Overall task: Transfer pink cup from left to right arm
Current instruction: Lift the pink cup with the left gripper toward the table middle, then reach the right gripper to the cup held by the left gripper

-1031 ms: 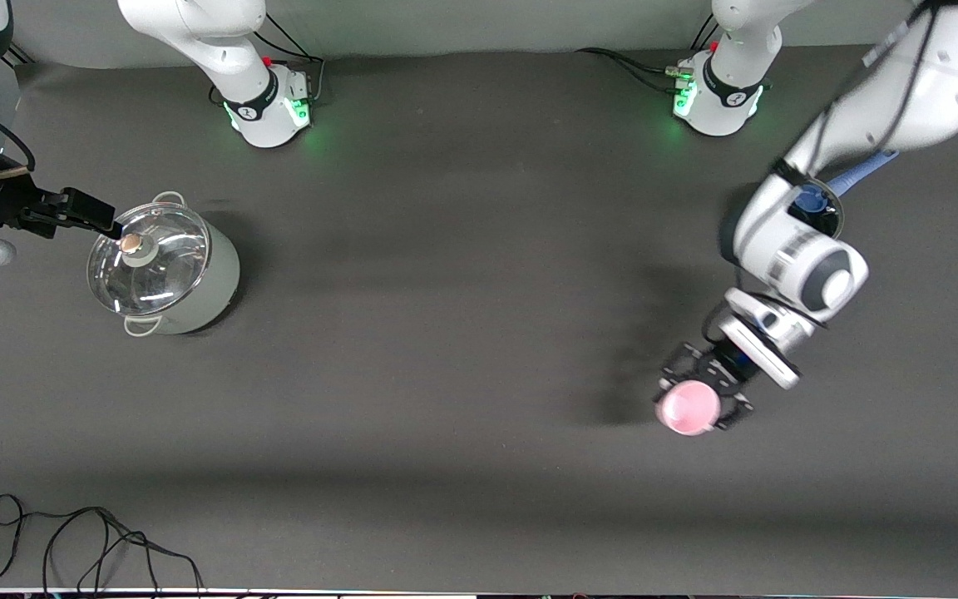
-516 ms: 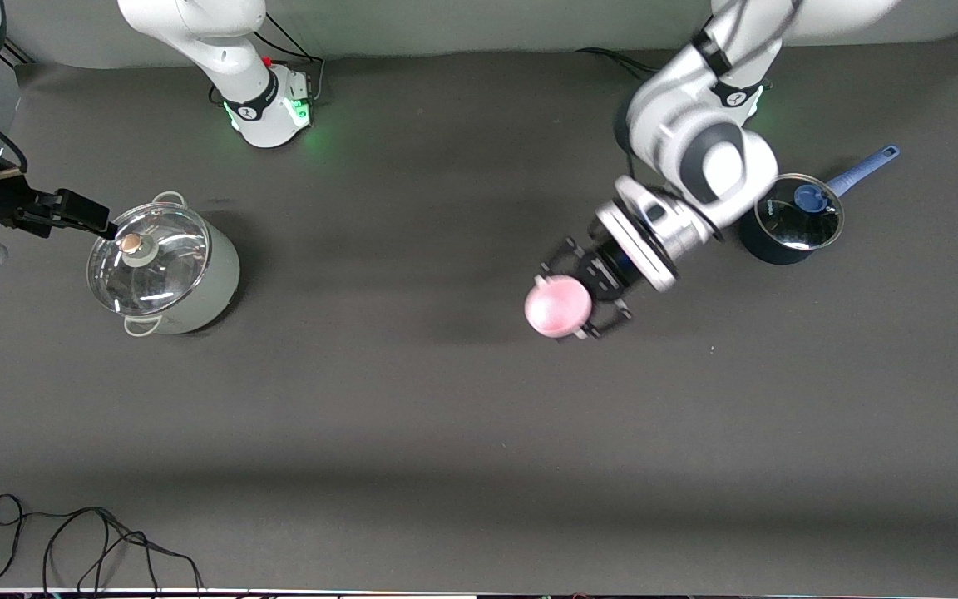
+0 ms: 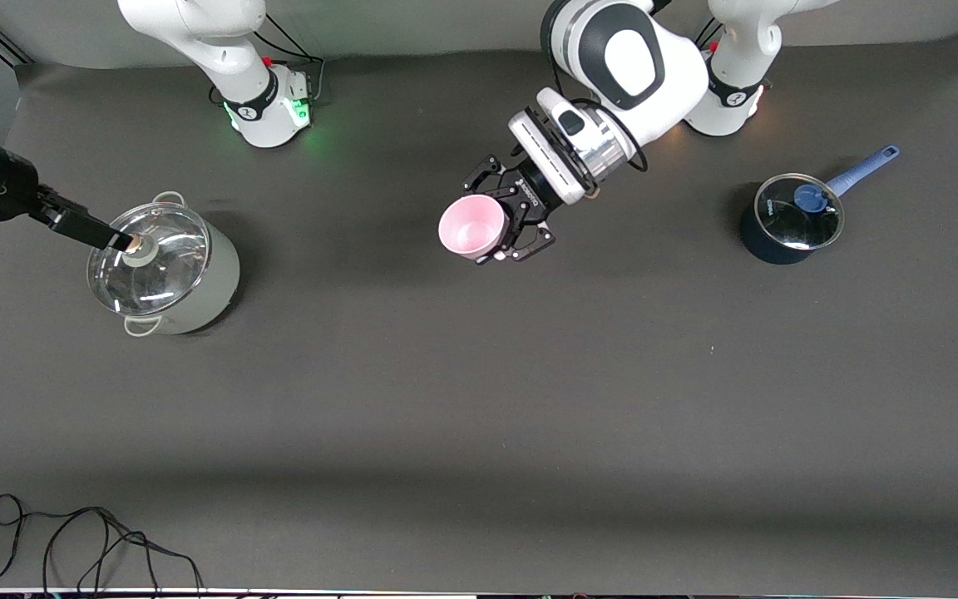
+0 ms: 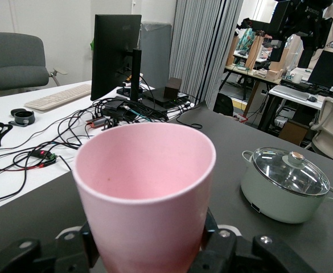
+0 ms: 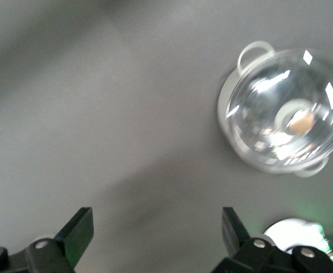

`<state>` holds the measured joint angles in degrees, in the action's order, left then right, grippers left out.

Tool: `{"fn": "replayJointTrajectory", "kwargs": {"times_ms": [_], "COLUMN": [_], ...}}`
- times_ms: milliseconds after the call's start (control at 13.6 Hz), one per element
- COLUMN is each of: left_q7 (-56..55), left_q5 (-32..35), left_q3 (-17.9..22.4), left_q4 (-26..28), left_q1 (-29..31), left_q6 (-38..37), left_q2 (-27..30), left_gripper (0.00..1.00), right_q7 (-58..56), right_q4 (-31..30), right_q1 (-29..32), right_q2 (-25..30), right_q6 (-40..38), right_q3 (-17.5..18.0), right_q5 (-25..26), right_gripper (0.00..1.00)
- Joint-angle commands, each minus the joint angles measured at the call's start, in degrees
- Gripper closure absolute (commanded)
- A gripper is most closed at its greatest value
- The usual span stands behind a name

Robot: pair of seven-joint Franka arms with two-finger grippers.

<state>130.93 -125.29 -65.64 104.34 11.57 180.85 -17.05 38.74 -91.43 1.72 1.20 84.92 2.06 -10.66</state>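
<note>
Front view: the small pastel-pink tapered cup [image 3: 471,227] is up in the air over the middle of the dark grey table [image 3: 479,399], between the two arm bases.
Left gripper: the black two-finger left gripper [image 3: 512,218] is clamped on the cup's lower body, and the cup is held roughly upright.
Cup axis: the open mouth faces up, the base points down; the left wrist view looks straight over the pink rim [image 4: 145,149].
Right gripper: the black right gripper [image 3: 84,227] hangs over the pale green pot with the glass lid [image 3: 165,268], jaws wide apart and holding nothing; in the right wrist view its two fingers [image 5: 79,228] frame bare table.
Key relation: cup and right gripper are well apart, and the cup's side is the part offered that way.
Judgement: the handover isn't started; the right arm has to close the gap and take the body near the rim.
Bystander: a dark saucepan with a blue handle [image 3: 788,218] sits toward the left arm's end.
</note>
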Motion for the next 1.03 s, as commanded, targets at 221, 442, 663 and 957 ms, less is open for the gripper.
{"fn": "replayJointTrajectory", "kwargs": {"times_ms": [221, 442, 663, 957], "left_q7": [-0.24, -0.59, -0.59, -0.50], "left_q5": [-0.83, -0.83, -0.83, -0.83], "left_q3": [1.30, 1.30, 1.48, 1.56], "left_q4": [-1.33, -1.68, -1.94, -1.95], "left_q1": [-1.19, -1.19, -1.55, -1.55], "left_q6": [1.08, 1.08, 1.08, 1.17], "left_q2": [-0.09, -0.18, -0.35, -0.44], "left_gripper": [0.54, 0.54, 0.54, 0.54], "right_q7": [29.49, 43.92, 54.92, 56.00], "right_q4": [9.33, 17.75, 24.96, 29.73], "right_q1": [-2.24, -7.41, -13.12, -24.53], "right_q2": [-0.76, -5.23, -9.97, -14.91], "right_q6": [-4.85, -4.76, -3.88, -3.62], "right_q3": [-0.13, -0.04, -0.13, -0.13], "right_q5": [-14.01, -18.34, -19.66, -10.47], "right_gripper": [0.00, 0.00, 0.00, 0.00]}}
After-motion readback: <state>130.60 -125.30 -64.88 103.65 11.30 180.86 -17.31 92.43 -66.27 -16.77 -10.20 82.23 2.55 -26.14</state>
